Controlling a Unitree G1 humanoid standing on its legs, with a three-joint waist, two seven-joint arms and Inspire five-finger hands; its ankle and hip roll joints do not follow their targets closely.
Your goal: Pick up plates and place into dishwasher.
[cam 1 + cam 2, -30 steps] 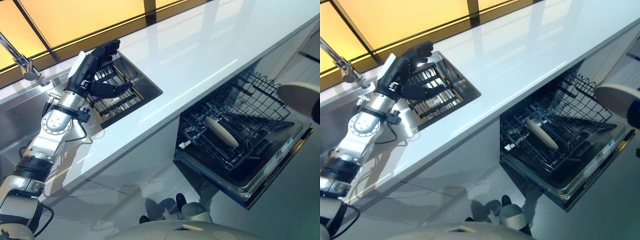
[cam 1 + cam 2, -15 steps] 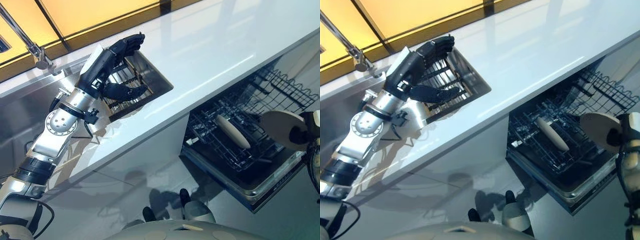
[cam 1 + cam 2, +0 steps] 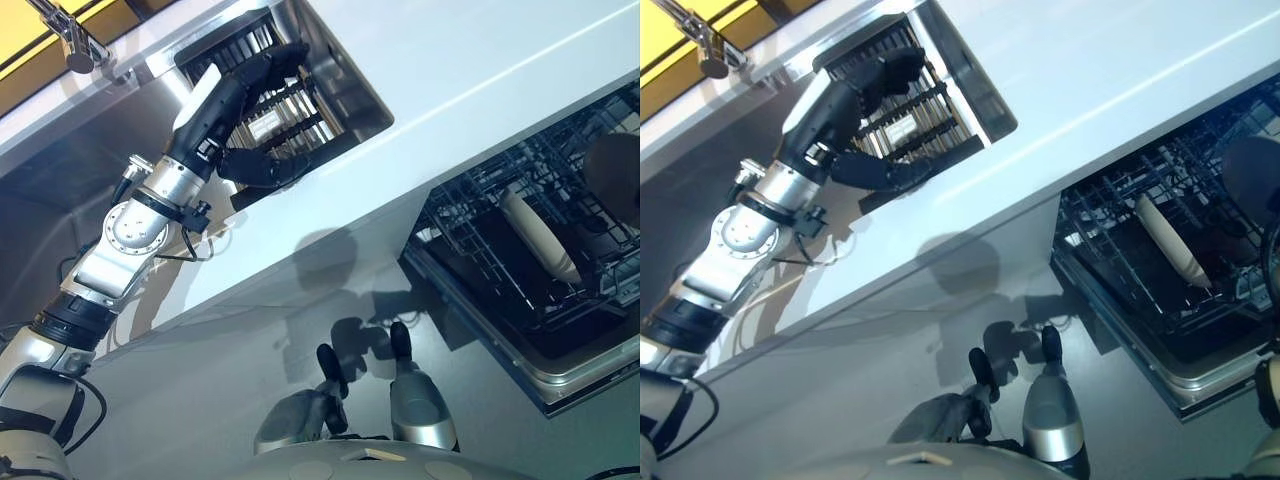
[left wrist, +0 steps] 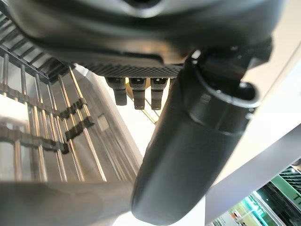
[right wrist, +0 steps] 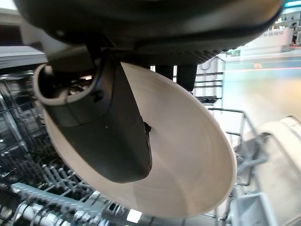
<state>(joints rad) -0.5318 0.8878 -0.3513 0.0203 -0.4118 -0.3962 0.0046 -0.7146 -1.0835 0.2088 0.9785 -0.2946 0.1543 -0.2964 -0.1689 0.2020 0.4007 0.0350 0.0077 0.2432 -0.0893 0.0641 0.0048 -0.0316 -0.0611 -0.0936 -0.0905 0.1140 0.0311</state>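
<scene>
At about four o'clock in the head views the dishwasher stands open, its wire rack pulled out, with one pale plate standing on edge among the tines. At three o'clock, over that rack, the right hand pinches a second white plate, thumb across its face and fingers behind its rim, with the rack's wires below it. Farther off, at eleven o'clock, the left hand hovers over the slatted drying rack sunk in the white counter, fingers loosely straight, thumb spread wide, holding nothing. A tap stands at ten o'clock beyond.
</scene>
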